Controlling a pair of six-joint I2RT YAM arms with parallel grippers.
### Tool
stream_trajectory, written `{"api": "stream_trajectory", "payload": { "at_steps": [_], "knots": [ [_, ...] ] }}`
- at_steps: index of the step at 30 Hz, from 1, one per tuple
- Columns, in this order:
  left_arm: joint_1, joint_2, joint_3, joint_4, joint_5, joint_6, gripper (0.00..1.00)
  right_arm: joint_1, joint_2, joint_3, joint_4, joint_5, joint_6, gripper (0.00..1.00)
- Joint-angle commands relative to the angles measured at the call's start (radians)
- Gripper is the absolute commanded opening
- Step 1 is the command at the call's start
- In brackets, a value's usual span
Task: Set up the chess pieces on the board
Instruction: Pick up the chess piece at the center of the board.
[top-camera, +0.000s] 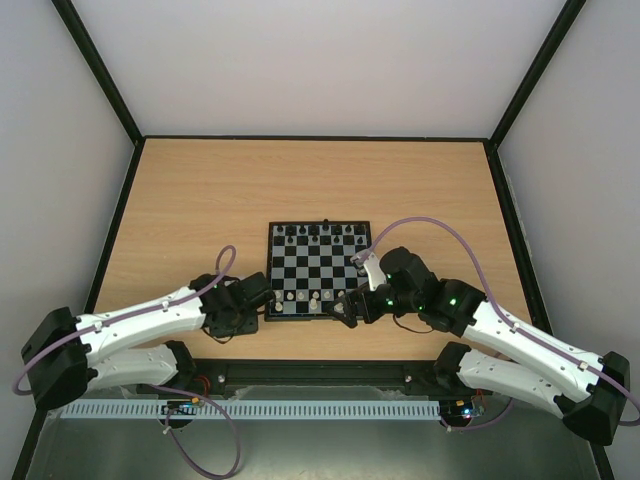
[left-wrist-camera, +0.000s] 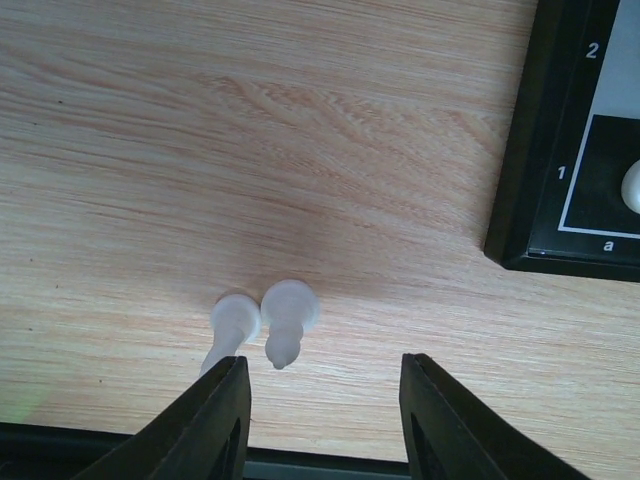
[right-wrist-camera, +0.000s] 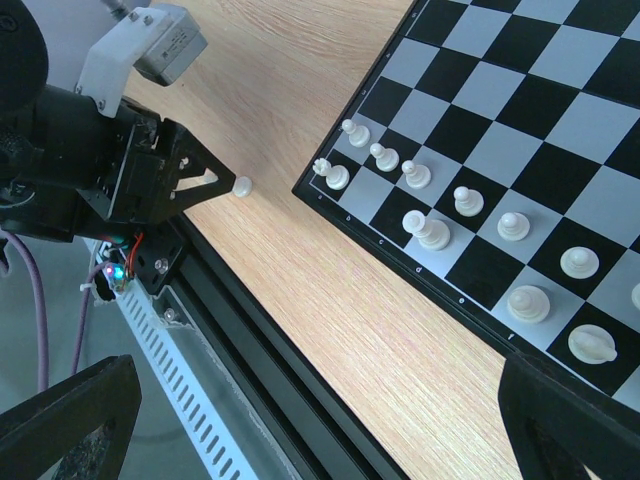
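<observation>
Two cream-white chess pieces (left-wrist-camera: 290, 315) lie together on the wooden table (left-wrist-camera: 200, 150), left of the checkered square board (left-wrist-camera: 530, 150), by its near corner.

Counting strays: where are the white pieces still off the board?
In the left wrist view, two white pieces sit side by side on the table, left of the board's near-left corner, just ahead of the left gripper.

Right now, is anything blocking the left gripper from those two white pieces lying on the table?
Nothing visible: the two white pieces lie just ahead of the left gripper, whose jaws stand apart.
</observation>
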Motion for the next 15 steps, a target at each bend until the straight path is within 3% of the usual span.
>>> {"api": "stream_trajectory", "payload": {
  "at_steps": [1,15],
  "knots": [
    [-0.004,0.033,-0.016,0.025,0.010,0.017,0.43,-0.001,0.000,-0.007,0.006,-0.013,-0.012,0.99],
    [-0.004,0.101,-0.002,0.047,0.000,0.047,0.35,-0.001,-0.004,-0.010,0.005,-0.011,-0.010,0.99]
  ]
}}
